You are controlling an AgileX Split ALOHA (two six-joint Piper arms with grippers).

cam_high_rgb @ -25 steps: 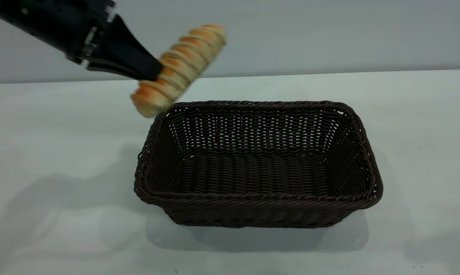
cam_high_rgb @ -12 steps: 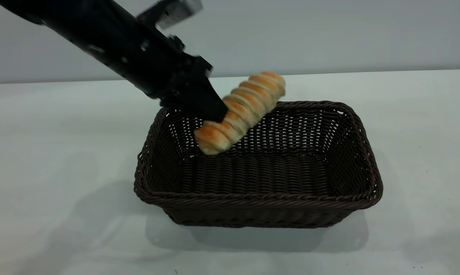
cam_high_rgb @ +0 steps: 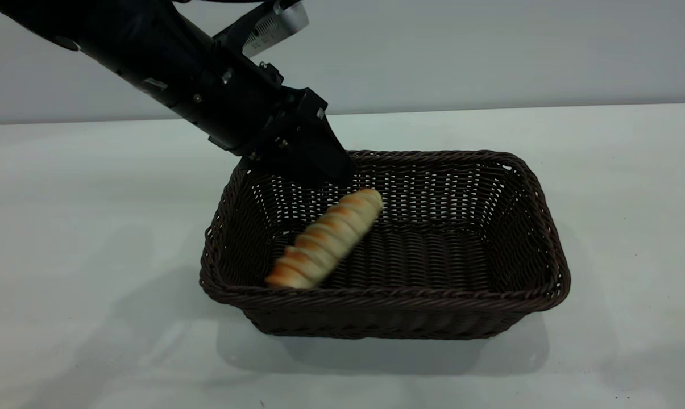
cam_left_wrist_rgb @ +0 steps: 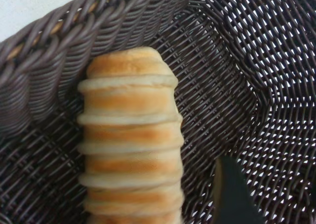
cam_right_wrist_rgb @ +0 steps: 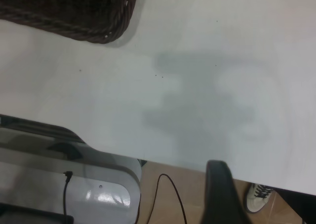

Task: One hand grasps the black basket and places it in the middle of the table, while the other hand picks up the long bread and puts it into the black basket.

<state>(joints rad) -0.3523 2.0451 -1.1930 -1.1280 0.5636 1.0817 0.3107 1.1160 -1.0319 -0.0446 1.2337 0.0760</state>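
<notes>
My left black pincer [cam_high_rgb: 342, 173] hangs over the far left corner of the large dark woven wicker basket [cam_high_rgb: 538, 227], its fingers parted and holding nothing. Just below it, the long orange-golden ridged bread roll [cam_high_rgb: 325, 238] lies slantwise inside the basket, one end near the front rim. The basket sits mid-way on the plain white table [cam_high_rgb: 92, 227].

My right pincer [cam_right_wrist_rgb: 222, 194] waits well apart, above the table's edge; it is partly open and empty.

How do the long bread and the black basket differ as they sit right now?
The long bread is small, orange-golden with pale ridges; the black basket is much larger, dark woven wicker. The bread lies slanted, one end by the near left corner, while the basket sits square on the table. The bread is inside the basket. Neither is gripped.
</notes>
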